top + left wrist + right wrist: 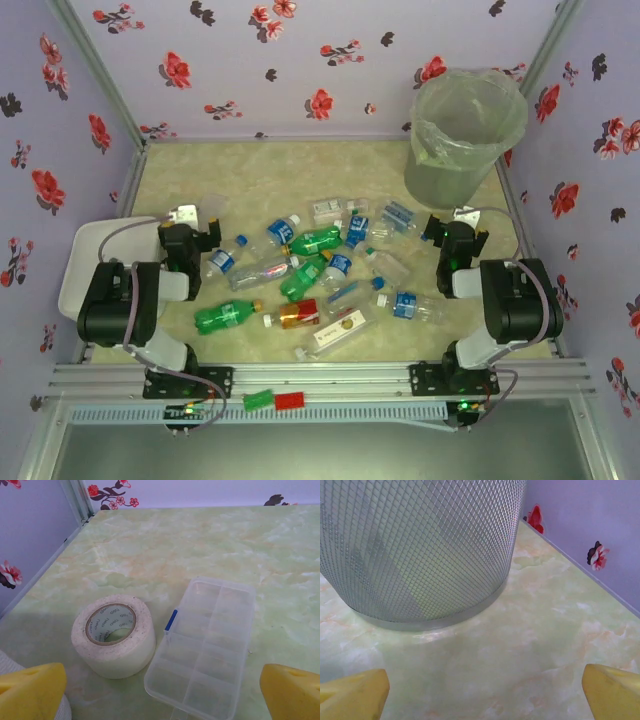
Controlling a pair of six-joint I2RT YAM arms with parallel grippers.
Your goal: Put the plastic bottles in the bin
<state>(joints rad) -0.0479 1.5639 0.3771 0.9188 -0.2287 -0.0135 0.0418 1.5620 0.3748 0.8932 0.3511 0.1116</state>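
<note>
Lying flat, plastic bottles (303,278) point assorted ways

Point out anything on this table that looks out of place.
The plastic bottles lie scattered on their sides mid-table. Two things are no bottles: a roll of tape and, just beside it, a clear compartment box. The bin stands upright; nothing looks spilled.

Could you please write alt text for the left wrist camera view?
A roll of white tape lies flat beside a clear compartment box with a blue latch, on a pale green marbled table. The left gripper is open, its yellow fingertips at the bottom corners, holding nothing.
</note>
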